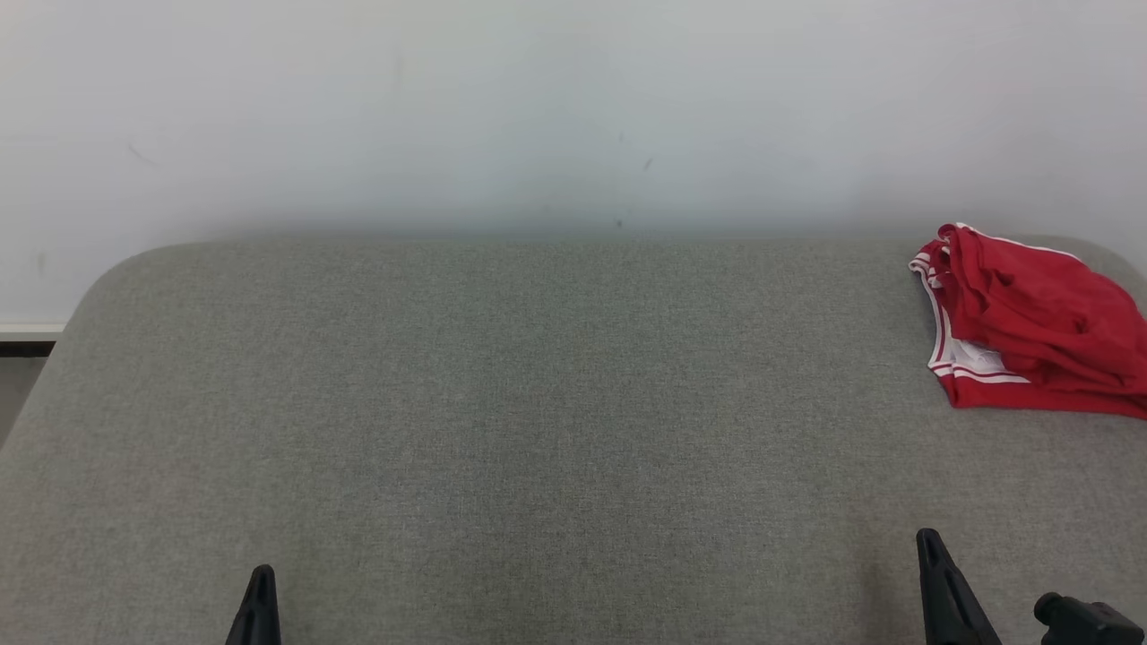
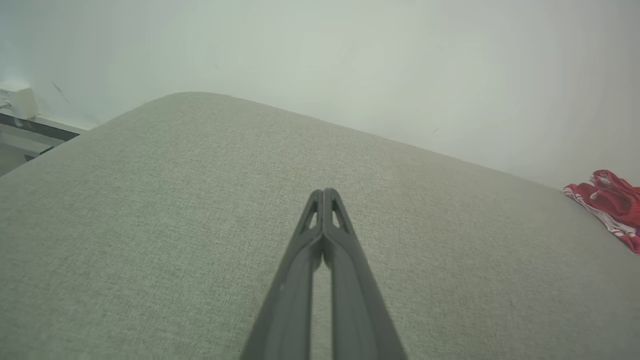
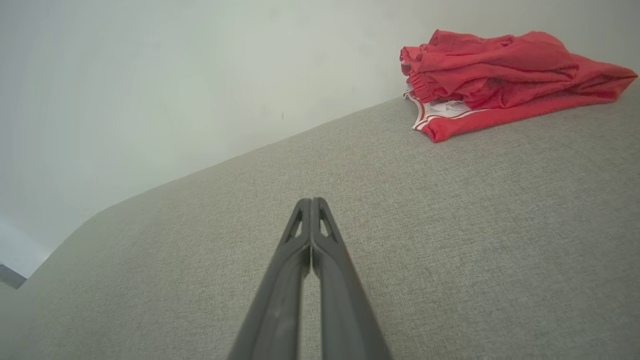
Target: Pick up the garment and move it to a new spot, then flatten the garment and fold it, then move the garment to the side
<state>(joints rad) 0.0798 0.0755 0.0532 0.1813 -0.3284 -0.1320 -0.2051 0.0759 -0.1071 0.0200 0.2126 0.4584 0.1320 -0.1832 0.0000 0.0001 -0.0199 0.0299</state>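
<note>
**Ana:** What are the end effectors doing?

**Ben:** The left end effector [image 2: 323,192] is pinched tight. Its two dark fingers press together with nothing in them. The right end effector [image 3: 311,201] is pinched the same way and holds nothing. Both are over the near side of the grey cloth-covered table [image 1: 538,403].

**Ana:** Where is the garment?

**Ben:** The crumpled red fabric garment with white stripes [image 1: 1030,331] lies on the table's far right corner, next to the plain white wall [image 1: 538,107]. It is well apart from the left end effector and nearer the right one. Just grey cloth lies between.

**Ana:** Does one view show more?

**Ben:** The right wrist view shows the garment's bunched waistband and a white patch. The left wrist view shows a small white box [image 2: 17,100] on the wall past the table's left corner, above a dark strip [image 2: 40,127].
</note>
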